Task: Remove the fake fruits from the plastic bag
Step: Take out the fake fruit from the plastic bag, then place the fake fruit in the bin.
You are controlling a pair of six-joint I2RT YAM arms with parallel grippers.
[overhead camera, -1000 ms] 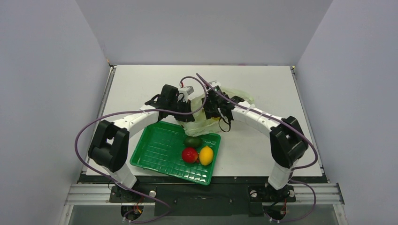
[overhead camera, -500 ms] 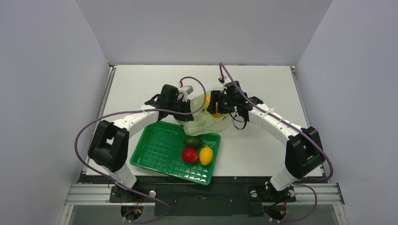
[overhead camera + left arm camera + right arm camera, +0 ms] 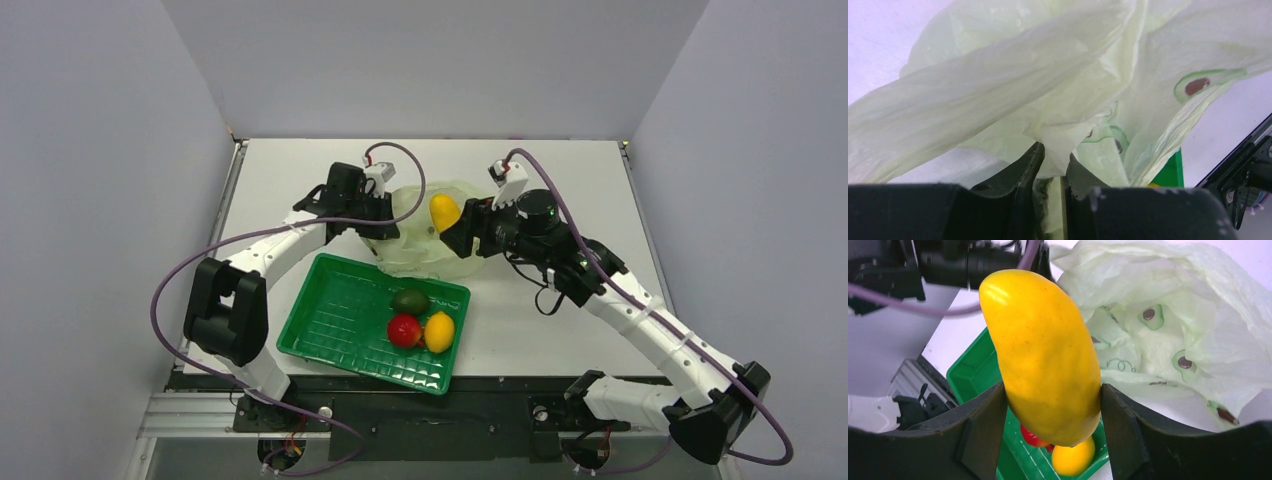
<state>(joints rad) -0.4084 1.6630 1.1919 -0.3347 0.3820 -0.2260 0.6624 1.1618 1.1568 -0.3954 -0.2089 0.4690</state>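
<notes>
**A:** Why is the left gripper (image 3: 1053, 165) pinching the bag (image 3: 1048, 75)?

**B:** Its jaws are nearly closed on a fold of film, probably to hold the mouth up and steady. The bag billows just beyond its fingers.

**A:** And the mango (image 3: 1043, 355)?

**B:** It is clamped between the right gripper (image 3: 1053, 390)'s fingers and looks clear of the bag (the last fruit out, I'd judge). Below that hand, the tray (image 3: 330, 320) holds the green fruit (image 3: 410, 301), red fruit (image 3: 404, 330) and lemon (image 3: 439, 331).

**A:** What about the surroundings?

**B:** A white table (image 3: 300, 170), with plain grey walls (image 3: 420, 60).

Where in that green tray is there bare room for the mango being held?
The tray's left half is bare, from its left rim to the green fruit, red fruit and lemon. Those three crowd its right side, and the bag borders its far edge.
</notes>
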